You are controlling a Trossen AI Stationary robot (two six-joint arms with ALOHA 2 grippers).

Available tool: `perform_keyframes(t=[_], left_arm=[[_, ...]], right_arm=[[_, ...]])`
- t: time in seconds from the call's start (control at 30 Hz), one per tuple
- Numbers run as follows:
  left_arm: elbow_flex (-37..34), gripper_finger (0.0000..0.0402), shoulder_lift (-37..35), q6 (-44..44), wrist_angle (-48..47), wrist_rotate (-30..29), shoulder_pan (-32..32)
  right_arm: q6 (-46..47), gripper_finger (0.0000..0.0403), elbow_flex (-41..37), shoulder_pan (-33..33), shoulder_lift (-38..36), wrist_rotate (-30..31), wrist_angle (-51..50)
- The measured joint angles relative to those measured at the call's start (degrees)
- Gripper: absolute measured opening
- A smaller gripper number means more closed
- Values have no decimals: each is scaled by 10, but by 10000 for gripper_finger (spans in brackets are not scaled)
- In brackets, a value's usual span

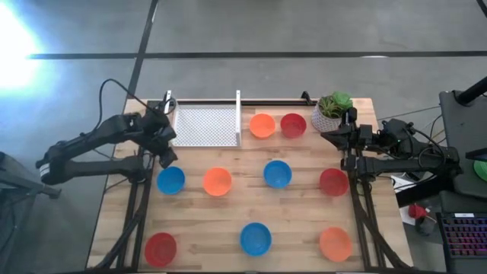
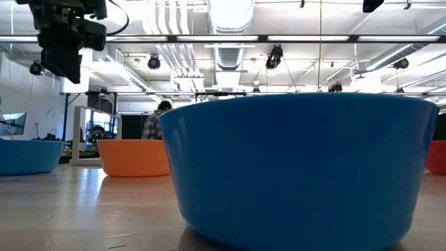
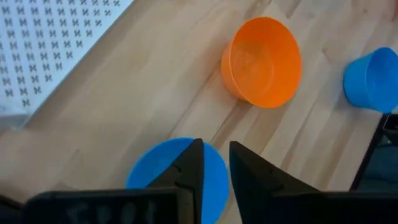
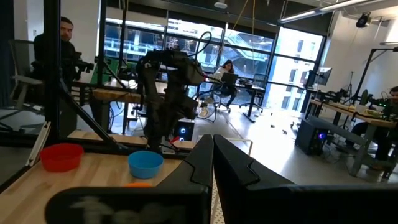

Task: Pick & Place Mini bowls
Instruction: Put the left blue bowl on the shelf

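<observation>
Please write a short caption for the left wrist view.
Left gripper hovering, slightly open, over a blue bowl, orange bowl beyond.

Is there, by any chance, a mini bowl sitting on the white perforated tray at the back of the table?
No, in the high view the white perforated tray holds nothing, and the nearest orange bowl rests on the wood beside it.

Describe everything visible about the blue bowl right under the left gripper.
The blue bowl is small, round and shallow, plain smooth plastic by its look, and appears empty. It sits upright, open side up, on the wooden table, near the left edge, just in front of the white perforated tray and beside an orange bowl, apart from it. The left gripper hangs above its rim, fingers slightly parted; in the left wrist view nothing is gripping it.
</observation>
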Motion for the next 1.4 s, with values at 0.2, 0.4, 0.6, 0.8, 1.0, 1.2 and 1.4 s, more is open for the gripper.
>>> perform_keyframes(t=[0.2,0.4,0.6,0.8,1.0,1.2,1.4], left_arm=[[-14,78,15,-68,0,1,0],[-56,78,31,-130,1,18,-1],[-92,78,46,-177,21,63,-2],[-118,78,61,-221,66,67,-3],[-135,78,80,-241,104,73,-13],[-137,78,99,-241,104,72,-25],[-139,78,120,-246,108,74,-26]], right_arm=[[1,8,0,0,0,0,0],[1,8,0,0,0,0,0],[1,8,0,0,0,0,0],[1,8,0,0,0,0,0],[1,8,0,0,0,0,0],[-1,8,0,0,0,0,0],[-4,8,0,0,0,0,-1]])
